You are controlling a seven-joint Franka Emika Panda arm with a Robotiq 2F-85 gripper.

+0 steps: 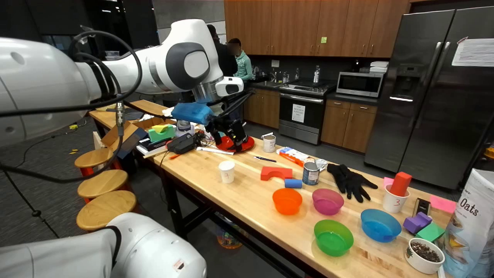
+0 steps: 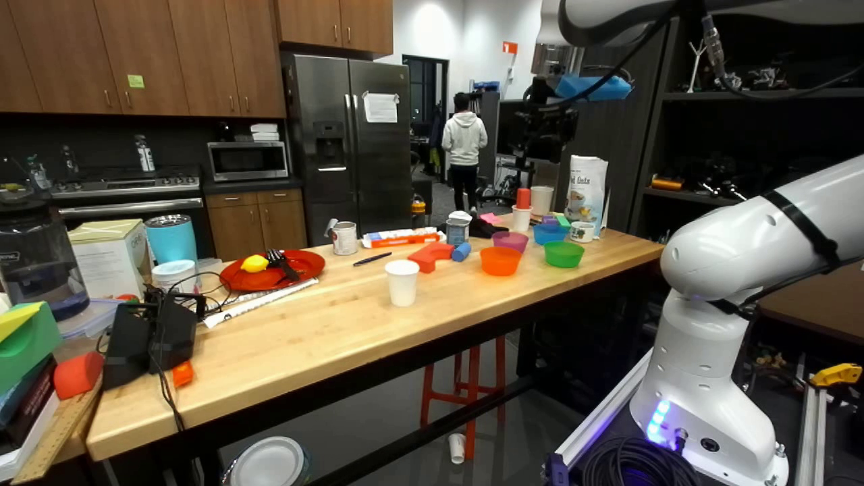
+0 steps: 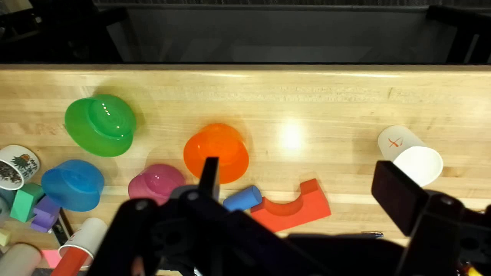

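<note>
Pincer [image 3: 297, 180] is spread wide, holding nothing; its fingers [image 3: 399, 197] stand far apart, hanging well above the table [image 3: 326, 115]. Left/right here as in the wrist view. Framed between the fingers, down on the table: red arch [image 3: 312, 203], lying flat, with blue cylinder [image 3: 242, 198] at its left end; can't tell if those two touch. Orange bowl [image 3: 216, 142] sits just ahead of the left finger, whose tip overlaps the bowl's near edge in view. Paper cup [image 3: 397, 143] is just ahead of the right finger, upright, red mark on its side. Pink bowl [image 3: 155, 182] is left of the left finger, partly hidden by the pincer. Farther left: blue bowl [image 3: 73, 186], with green bowl [image 3: 99, 126] ahead of it and soil pot [image 3: 25, 165] at the frame edge. Green block [image 3: 27, 203] and purple block [image 3: 48, 212] lie just beside the blue bowl. Lower on that side, a second cup [image 3: 90, 232] has a red block [image 3: 72, 261] sticking out. Pen [image 3: 374, 234] lies right of the arch, partly hidden. In an exterior view the pincer blocks part of a red plate [image 1: 248, 144]; white tin [image 1: 269, 143] stands near that plate, gloves [image 1: 351, 183] well apart from the pincer.
</note>
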